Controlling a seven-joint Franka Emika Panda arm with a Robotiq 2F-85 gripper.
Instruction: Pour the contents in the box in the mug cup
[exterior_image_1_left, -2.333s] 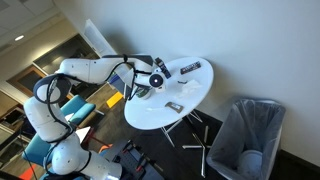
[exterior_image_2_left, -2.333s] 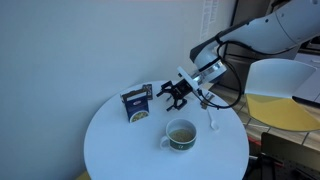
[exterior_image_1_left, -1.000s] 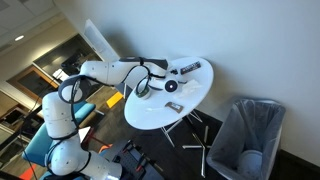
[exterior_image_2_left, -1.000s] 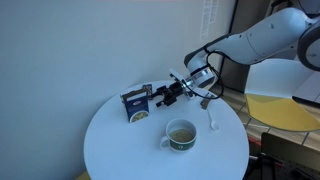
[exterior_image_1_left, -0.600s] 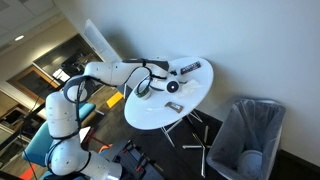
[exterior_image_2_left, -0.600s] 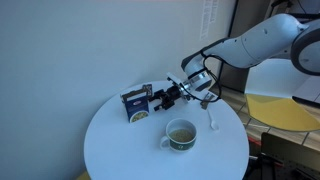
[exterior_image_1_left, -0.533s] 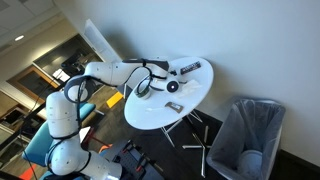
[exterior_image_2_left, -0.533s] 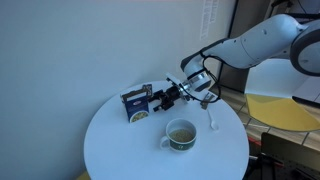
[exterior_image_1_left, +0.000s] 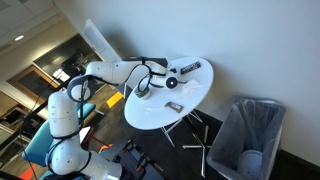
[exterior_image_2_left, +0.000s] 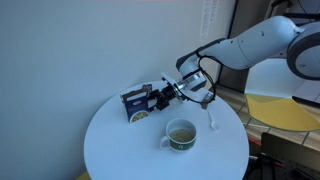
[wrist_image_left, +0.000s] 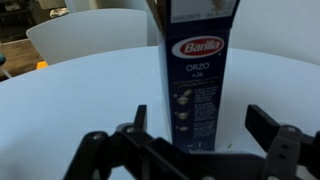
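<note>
A: Biggest first?
B: Round white table (exterior_image_2_left: 110, 150), in both exterior views. Next the arm (exterior_image_2_left: 255, 40), reaching in over the tabletop from the side of a yellow chair (exterior_image_2_left: 280, 108).
A: Anything off the table?
B: One grey bin (exterior_image_1_left: 262, 115) on the floor beside it, with a pale bluish cup-like thing (exterior_image_1_left: 250, 158) inside.
A: Pincer?
B: Low gripper (exterior_image_2_left: 163, 95), level with the box (exterior_image_2_left: 136, 104) and pointed sideways at it. Released. In the wrist view, jaws spread wide, one finger (wrist_image_left: 141, 118) on each side of the box. Small gaps both sides, no contact visible.
A: Box location?
B: Upright on the tabletop, toward the wall-side edge. Dark blue, "Barilla ORZO" readable in the wrist view.
A: Cup?
B: Olive-grey mug cup (exterior_image_2_left: 181, 133), upright, nearer the table's middle. Close to the box but not touching it.
A: Small stuff?
B: Just a flat dark oblong (exterior_image_1_left: 190, 68) with white marks near the rim, plus a small flat grey piece (exterior_image_1_left: 172, 105) apart from it and a small white spoon.
</note>
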